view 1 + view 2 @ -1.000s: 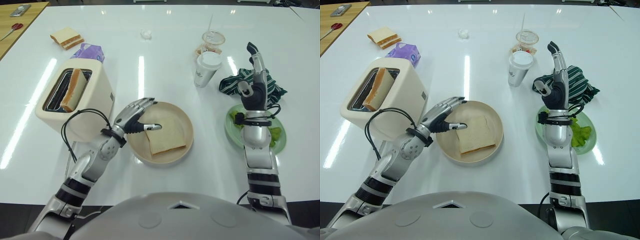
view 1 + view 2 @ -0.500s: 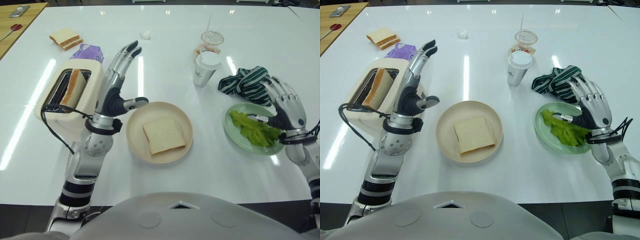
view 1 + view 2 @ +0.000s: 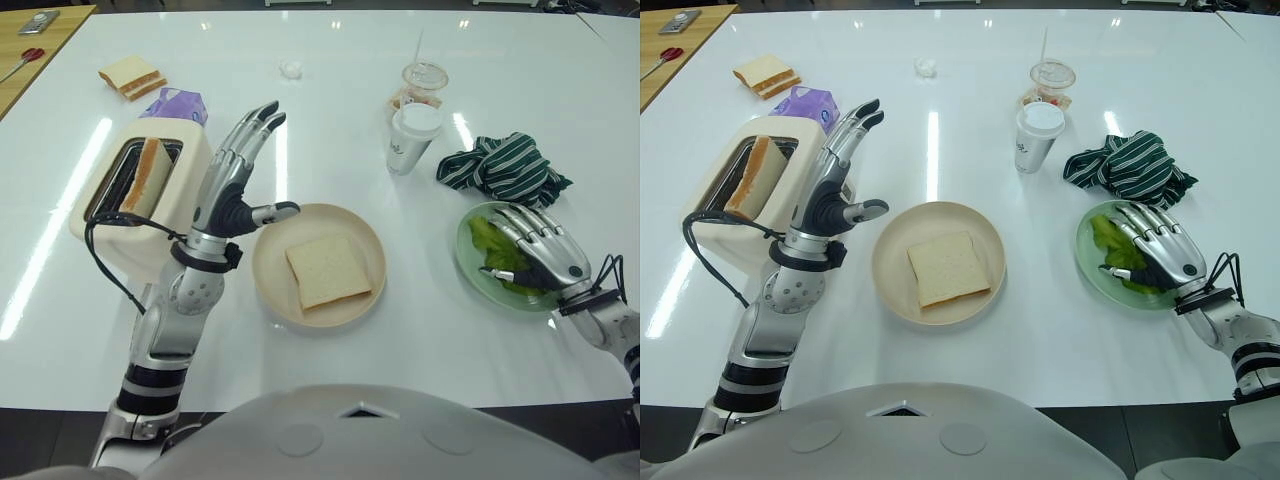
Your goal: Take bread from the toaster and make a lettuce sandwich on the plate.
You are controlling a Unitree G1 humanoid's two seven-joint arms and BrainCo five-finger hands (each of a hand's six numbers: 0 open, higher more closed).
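Left hand (image 3: 232,190) spread, empty; right hand (image 3: 540,255) covering lettuce (image 3: 487,236), grasp unclear.

Table (image 3: 330,120) is viewed by head stereo pair, aimed fwd & down, close in; whole scene shared, slightly offset.

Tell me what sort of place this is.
Likely a lab or office test setup, not a home kitchen: a big glossy white table, a cream plastic toaster, a white lidded paper cup.

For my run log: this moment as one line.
beige plate: one bread slice | toaster: second slice in slot | left robot hand: open, raised beside toaster | right robot hand: over lettuce on green plate
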